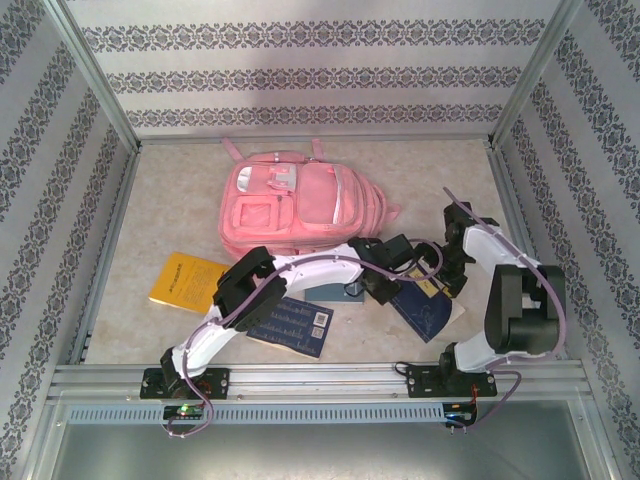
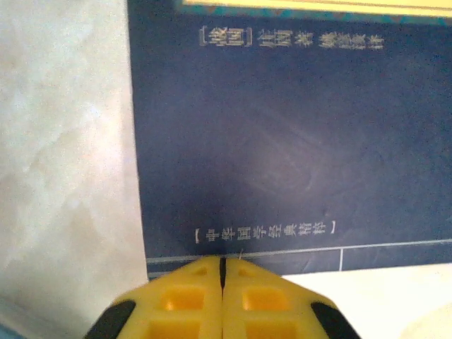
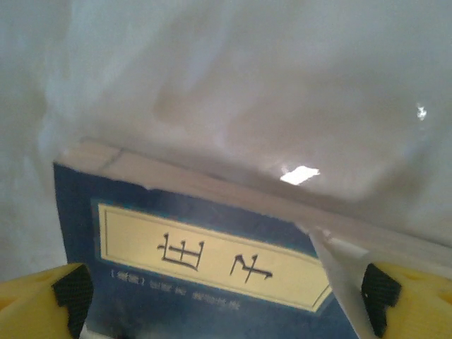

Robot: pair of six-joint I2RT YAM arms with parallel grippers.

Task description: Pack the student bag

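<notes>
The student bag [image 1: 300, 205], a pink backpack, lies flat at the back middle of the table. A navy book [image 1: 425, 312] with a cream title label lies in front of it to the right. My left gripper [image 1: 375, 290] hangs low at this book's edge. In the left wrist view its yellow fingers [image 2: 191, 296] are shut tip to tip [image 2: 222, 260] over the navy book's cover [image 2: 282, 141], with nothing between them. My right gripper [image 1: 438, 284] is open, and its fingers [image 3: 70, 296] stand wide on either side of the navy book [image 3: 212, 261].
A yellow book [image 1: 185, 280] lies at the left. A second navy book [image 1: 292, 326] lies under my left forearm, with a grey-blue item [image 1: 333, 291] beside it. Patterned walls close in the table [image 1: 170, 200] on three sides, and a metal rail [image 1: 320, 378] runs along the near edge.
</notes>
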